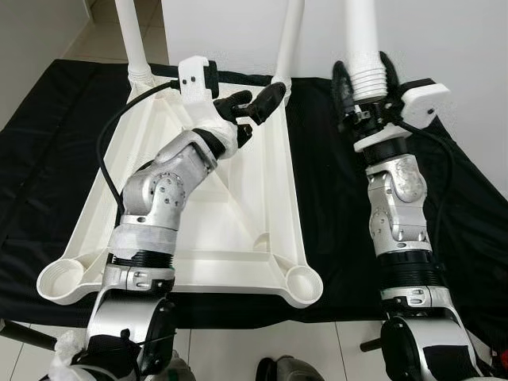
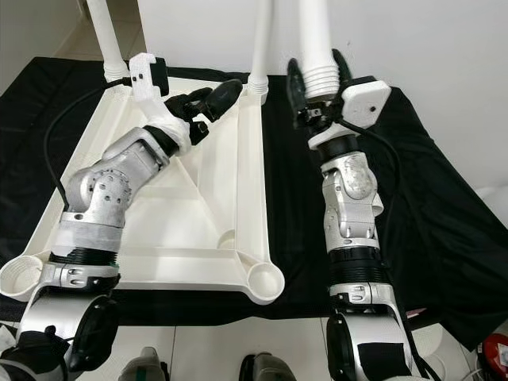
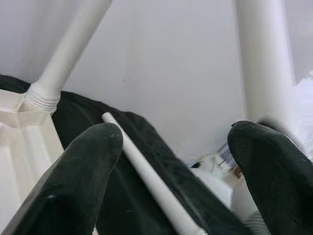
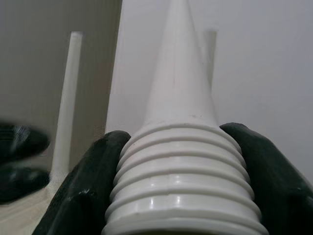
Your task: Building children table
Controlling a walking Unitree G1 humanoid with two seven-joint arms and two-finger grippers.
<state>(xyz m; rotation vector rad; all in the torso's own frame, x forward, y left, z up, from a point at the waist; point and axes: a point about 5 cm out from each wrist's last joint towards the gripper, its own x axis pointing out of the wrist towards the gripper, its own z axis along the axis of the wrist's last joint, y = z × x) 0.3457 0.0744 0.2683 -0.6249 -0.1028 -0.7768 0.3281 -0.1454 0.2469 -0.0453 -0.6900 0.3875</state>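
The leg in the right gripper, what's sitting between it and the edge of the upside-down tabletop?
Only bare black cloth separates the held leg in the right gripper from the tabletop edge, seen in both eye views.

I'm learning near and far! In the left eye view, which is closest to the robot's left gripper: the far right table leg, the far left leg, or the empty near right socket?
From the left gripper:
1. Far right leg, just beside its fingers.
2. Far left leg, across the tabletop's far edge.
3. Near right socket, at the robot's end.
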